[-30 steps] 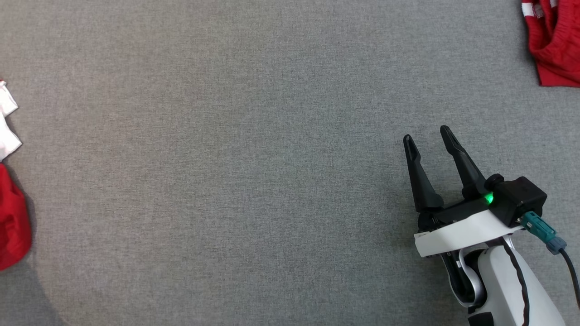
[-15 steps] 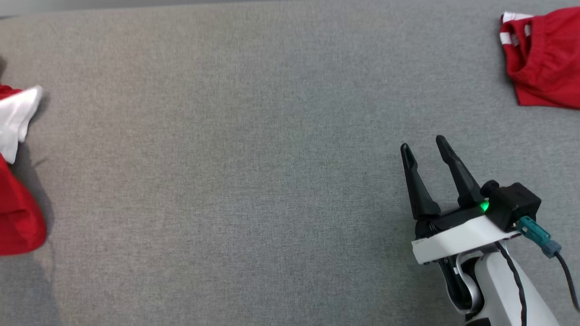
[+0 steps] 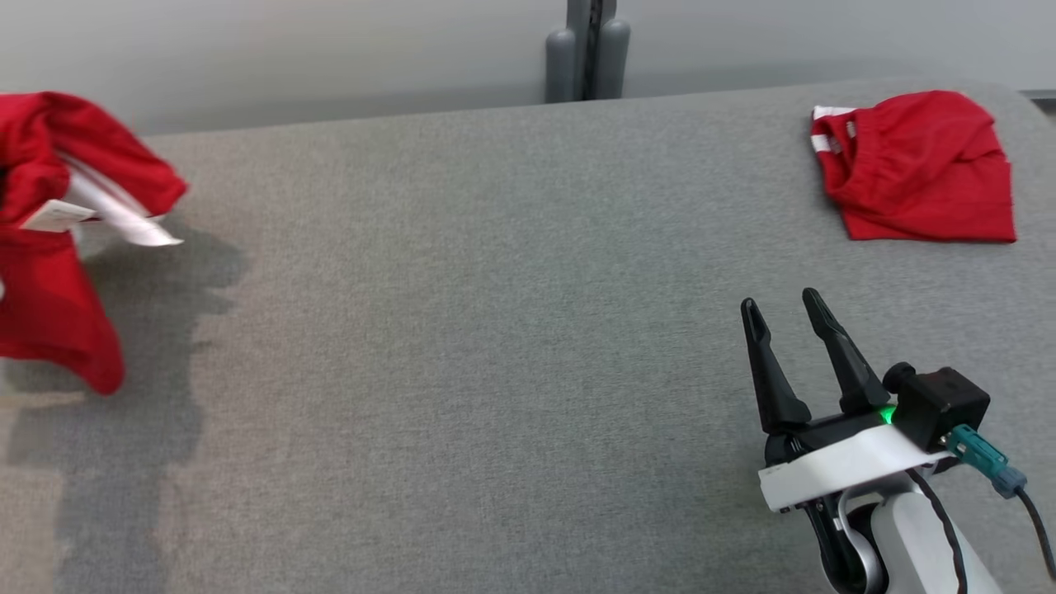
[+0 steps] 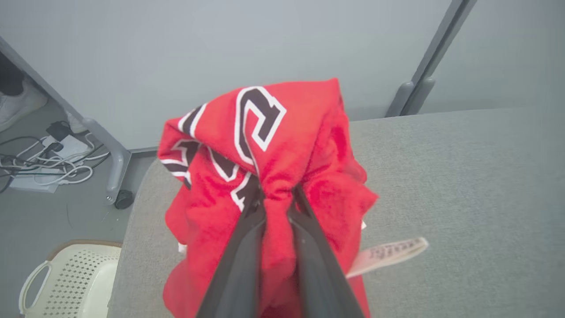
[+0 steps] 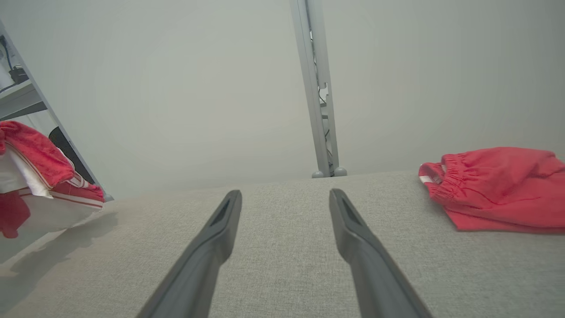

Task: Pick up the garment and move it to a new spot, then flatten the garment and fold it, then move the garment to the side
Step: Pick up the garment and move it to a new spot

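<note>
The garment (image 3: 45, 322) is red with black and white print and a white tag, and it hangs bunched over the left end of the grey table (image 3: 495, 330). In the left wrist view my left gripper (image 4: 276, 196) is shut on a fold of the garment (image 4: 282, 132), and the cloth drapes down around both fingers. The right wrist view shows the garment (image 5: 33, 148) raised at the far left. My right gripper (image 3: 780, 301) stands open and empty over the table's near right, its fingers (image 5: 220, 225) spread wide apart.
A second red garment (image 3: 916, 165) with a white-striped waistband lies folded at the table's far right corner (image 5: 499, 185). A grey post (image 3: 587, 49) stands behind the far edge. Off the table's left end on the floor are a white perforated basket (image 4: 66, 282) and cables (image 4: 39, 163).
The head camera has tilted up, so the table's far edge and the wall now show. The held garment has come higher and further in from the left. The right gripper stays open.
</note>
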Robot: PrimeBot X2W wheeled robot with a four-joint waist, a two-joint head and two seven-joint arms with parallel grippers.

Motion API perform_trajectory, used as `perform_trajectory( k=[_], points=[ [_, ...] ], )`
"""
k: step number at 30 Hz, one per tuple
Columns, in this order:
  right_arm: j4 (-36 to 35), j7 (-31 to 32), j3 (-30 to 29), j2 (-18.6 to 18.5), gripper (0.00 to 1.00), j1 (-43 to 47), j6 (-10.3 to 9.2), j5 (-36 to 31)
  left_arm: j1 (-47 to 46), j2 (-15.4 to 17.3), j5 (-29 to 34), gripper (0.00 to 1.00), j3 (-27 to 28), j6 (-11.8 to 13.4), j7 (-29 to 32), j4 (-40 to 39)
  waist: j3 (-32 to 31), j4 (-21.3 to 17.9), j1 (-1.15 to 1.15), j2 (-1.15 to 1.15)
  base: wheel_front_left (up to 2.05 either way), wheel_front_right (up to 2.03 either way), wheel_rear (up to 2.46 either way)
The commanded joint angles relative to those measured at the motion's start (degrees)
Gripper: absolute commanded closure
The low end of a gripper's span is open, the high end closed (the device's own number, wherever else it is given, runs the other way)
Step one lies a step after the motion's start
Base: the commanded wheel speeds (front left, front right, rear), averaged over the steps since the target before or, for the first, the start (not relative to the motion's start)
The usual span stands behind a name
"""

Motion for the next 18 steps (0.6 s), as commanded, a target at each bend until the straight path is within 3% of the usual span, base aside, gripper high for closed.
perform_trajectory(
  k=[1, 6, 18],
  points=[
    [0.3, -0.3, -0.4, -0.3, 0.0, 0.9, 0.02, 0.5, 0.9, -0.3, -0.1, 1.0, -0.7, -0.1, -0.2, -1.3, -1.4, -1.2, 0.0, 0.0, 0.0, 0.0, 0.0],
    [0.3, -0.3, -0.7, -0.3, 0.0, 1.9, 0.02, 0.6, 2.1, -3.3, 0.8, 1.0, -3.6, 0.0, -1.7, -7.0, -3.2, -3.1, 0.0, 0.0, 0.0, 0.0, 0.0],
    [-0.3, -0.3, -0.6, -0.3, 0.0, 2.5, 0.02, 0.7, 6.4, -13.8, 6.4, 1.0, -11.0, 4.8, -6.8, -19.5, -3.8, -8.4, 0.0, 0.0, 0.0, 0.0, 0.0]
  ],
)
